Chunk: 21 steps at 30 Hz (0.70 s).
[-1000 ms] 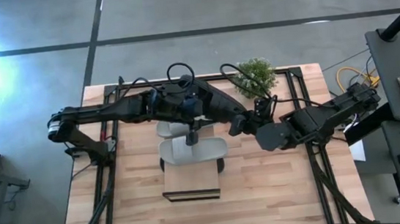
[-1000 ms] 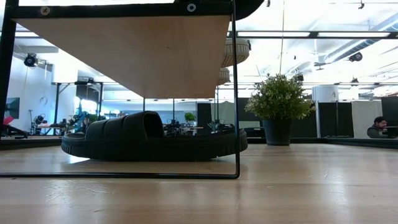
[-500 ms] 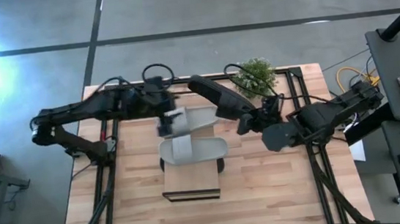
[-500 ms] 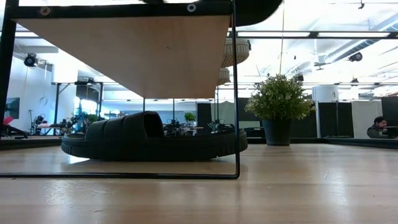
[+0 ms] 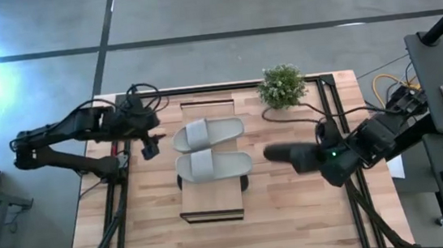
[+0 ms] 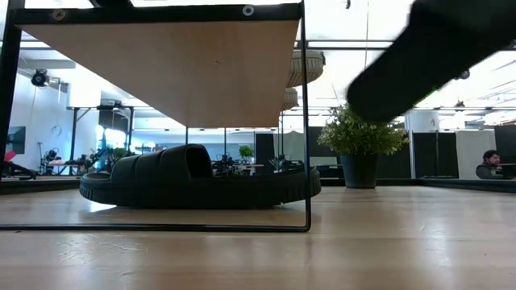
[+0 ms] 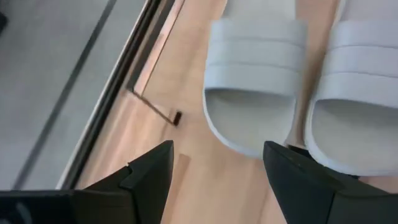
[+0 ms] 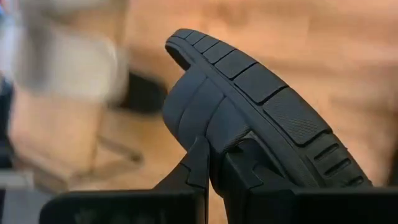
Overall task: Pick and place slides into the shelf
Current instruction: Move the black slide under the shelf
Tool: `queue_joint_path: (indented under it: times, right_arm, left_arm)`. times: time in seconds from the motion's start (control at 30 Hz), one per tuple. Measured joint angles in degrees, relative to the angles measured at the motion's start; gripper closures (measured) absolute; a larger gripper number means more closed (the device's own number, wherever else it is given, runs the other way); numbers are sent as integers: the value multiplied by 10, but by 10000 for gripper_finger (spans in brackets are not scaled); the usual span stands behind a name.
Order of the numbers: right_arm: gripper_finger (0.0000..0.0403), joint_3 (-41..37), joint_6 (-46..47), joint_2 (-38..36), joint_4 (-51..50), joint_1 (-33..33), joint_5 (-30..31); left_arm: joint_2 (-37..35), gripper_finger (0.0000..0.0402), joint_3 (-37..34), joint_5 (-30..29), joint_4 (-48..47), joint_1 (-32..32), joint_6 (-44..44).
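Observation:
Two light grey slides (image 5: 208, 132) (image 5: 213, 165) lie side by side, soles down, on the shelf's plank top (image 5: 212, 200). Under the plank (image 6: 161, 72) a black slide (image 6: 193, 181) rests on the table. My left gripper (image 5: 150, 147) stands open left of the shelf, clear of the grey slides (image 7: 255, 93). My right gripper (image 5: 316, 157) is shut on the second black slide (image 5: 285, 152), held in the air right of the shelf; it shows blurred in the low view (image 6: 435, 56). My right gripper pinches the black slide between its two fingers (image 8: 199, 165) at its side edge (image 8: 217, 140), where the ribbed strap meets the treaded sole. The fingers come steeply down from the table's right. The slide is lifted clear and turned on edge, its far end pointing toward the shelf.
A potted plant (image 5: 281, 86) stands at the far edge, right of the shelf. Dark frame rails (image 5: 119, 199) (image 5: 344, 128) run along the table's left and right sides. Bare wooden tabletop (image 5: 295, 214) lies near and right of the shelf.
My left gripper has let go of the black slide now in my right gripper and drawn back toward the table's left edge. My right gripper has carried the black slide from above the shelf's far end toward the right and near edge, turning it.

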Motion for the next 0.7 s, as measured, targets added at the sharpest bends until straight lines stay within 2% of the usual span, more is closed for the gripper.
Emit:
queue_joint_path:
  times: [0.1,0.17,0.33,0.43,0.63,0.7]
  right_arm:
    - [390,0,-25,-14,9,0,-84]
    - [390,5,-36,-23,7,0,-117]
    - [390,23,-39,-65,13,0,-132]
    - [390,24,-29,-85,13,0,-150]
    - [390,15,-19,-94,15,0,-276]
    - [390,12,-30,-90,31,0,-294]
  left_arm:
    - [-23,168,-32,19,-1,0,-26]
    - [-32,168,-45,58,4,0,-37]
    - [-31,168,-62,146,4,0,-67]
    - [-25,168,-61,153,12,-2,-80]
    - [-31,168,-60,157,13,-2,-81]
    - [-34,168,-60,157,13,-2,-81]
